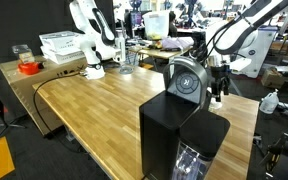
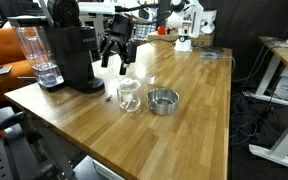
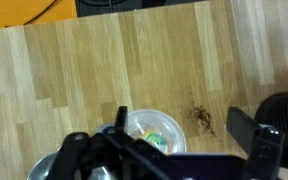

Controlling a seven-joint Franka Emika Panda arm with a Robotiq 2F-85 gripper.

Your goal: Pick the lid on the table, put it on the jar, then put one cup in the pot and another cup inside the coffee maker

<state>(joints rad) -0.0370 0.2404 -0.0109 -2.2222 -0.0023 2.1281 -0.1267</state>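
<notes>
Wrist view: the gripper (image 3: 184,150) hangs over the wooden desk (image 3: 104,70), its jaws spread wide and holding nothing. Directly beneath it sits a clear jar (image 3: 152,128) with coloured contents, and the rim of a metal pot (image 3: 46,168) shows at the lower left edge.

In an exterior view the gripper (image 2: 117,52) hovers above the desk (image 2: 184,130), just beside the coffee maker (image 2: 69,55), which stands near the desk's edge with a clear container (image 2: 34,55) at its side. The jar (image 2: 128,96) and the small steel pot (image 2: 162,100) stand side by side, apart from each other, near the machine's base. The lid and cups cannot be made out with certainty.

In an exterior view the coffee maker (image 1: 184,110) fills the foreground, with the gripper (image 1: 219,85) just behind it.
</notes>
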